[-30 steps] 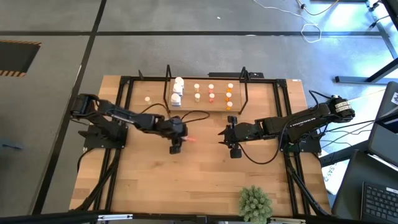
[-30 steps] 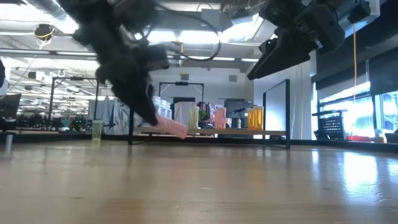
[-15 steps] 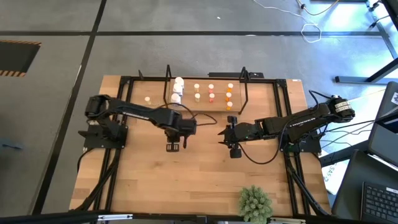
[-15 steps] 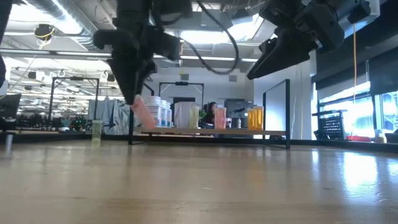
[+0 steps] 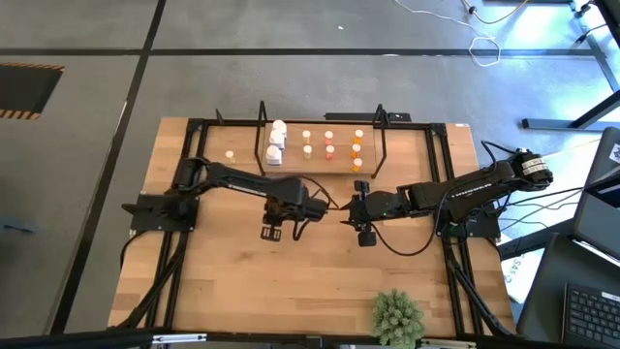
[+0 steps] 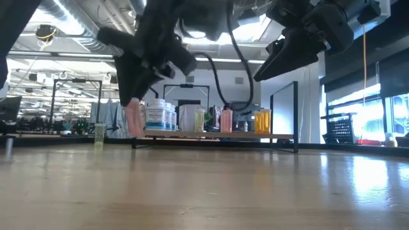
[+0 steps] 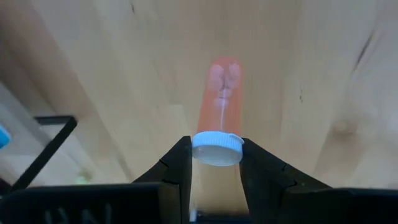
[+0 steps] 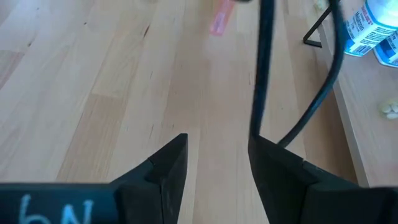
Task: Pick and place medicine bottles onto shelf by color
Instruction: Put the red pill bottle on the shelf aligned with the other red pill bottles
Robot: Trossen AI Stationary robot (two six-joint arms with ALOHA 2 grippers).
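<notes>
A pink medicine bottle [image 7: 219,99] with a white cap hangs under my left gripper [image 5: 279,221], which is shut on it over the table's middle, in front of the shelf [image 5: 320,174]. The bottle [image 6: 133,118] also shows in the low view. On the shelf stand white bottles [image 5: 277,145] at its left end and small orange and pink ones [image 5: 329,145] to their right. One small bottle [image 5: 230,154] stands on the table left of the shelf. My right gripper [image 5: 346,206] hovers open to the right of the left one, with nothing between its fingers. My left gripper pinches the bottle at its white cap [image 7: 200,148] between its two fingers, one on each side. The fingers come from above, pointing steeply down. The bottle hangs upright below them, cap up, clear of the table.
A green bushy plant [image 5: 397,315] stands at the table's near edge on the right. A black frame [image 5: 194,233] runs around the tabletop. Bare wood lies between the grippers and the near edge. A cable of the left arm [image 8: 264,68] hangs in front of the right gripper.
My left gripper has tipped from nearly level to pointing steeply down and has risen a little, still shut on the bottle. The bottle has swung from slanting low over the table to upright under the fingers, higher than before.
</notes>
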